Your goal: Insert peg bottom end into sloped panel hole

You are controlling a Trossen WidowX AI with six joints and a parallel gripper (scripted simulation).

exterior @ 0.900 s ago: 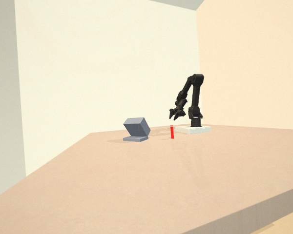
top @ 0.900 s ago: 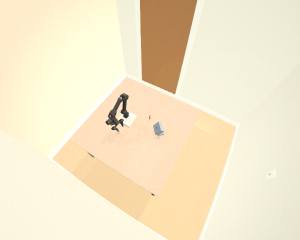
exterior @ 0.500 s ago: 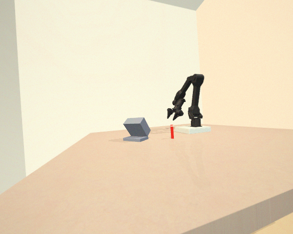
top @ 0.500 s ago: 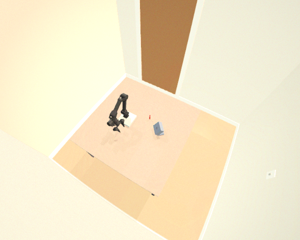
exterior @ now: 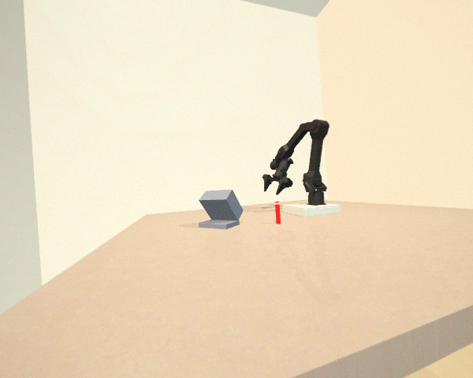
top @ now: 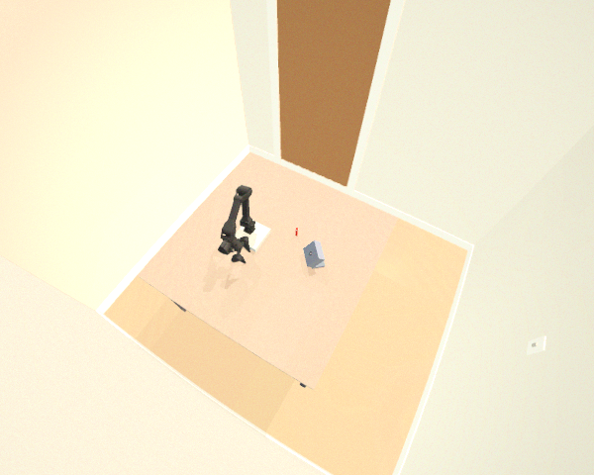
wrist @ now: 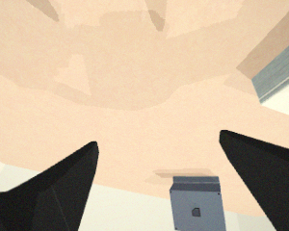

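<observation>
A small red peg [top: 297,232] [exterior: 277,213] stands upright on the table [top: 287,317] [exterior: 229,293], between the arm's white base plate [top: 260,236] [exterior: 310,209] and the panel. The grey sloped panel [top: 314,253] [exterior: 222,205] [wrist: 206,198] rests on the table; its face with one small hole [wrist: 196,211] shows in the wrist view, low and right of centre. My gripper [top: 239,253] [exterior: 274,187] [wrist: 159,141] is open and empty. It hangs in the air above the table, near the arm's base and well apart from the peg and the panel. The peg is out of the wrist view.
The arm's white base plate shows at the upper right of the wrist view. A brown door [top: 328,76] is in the wall behind the table. Walls stand close along the table's far sides.
</observation>
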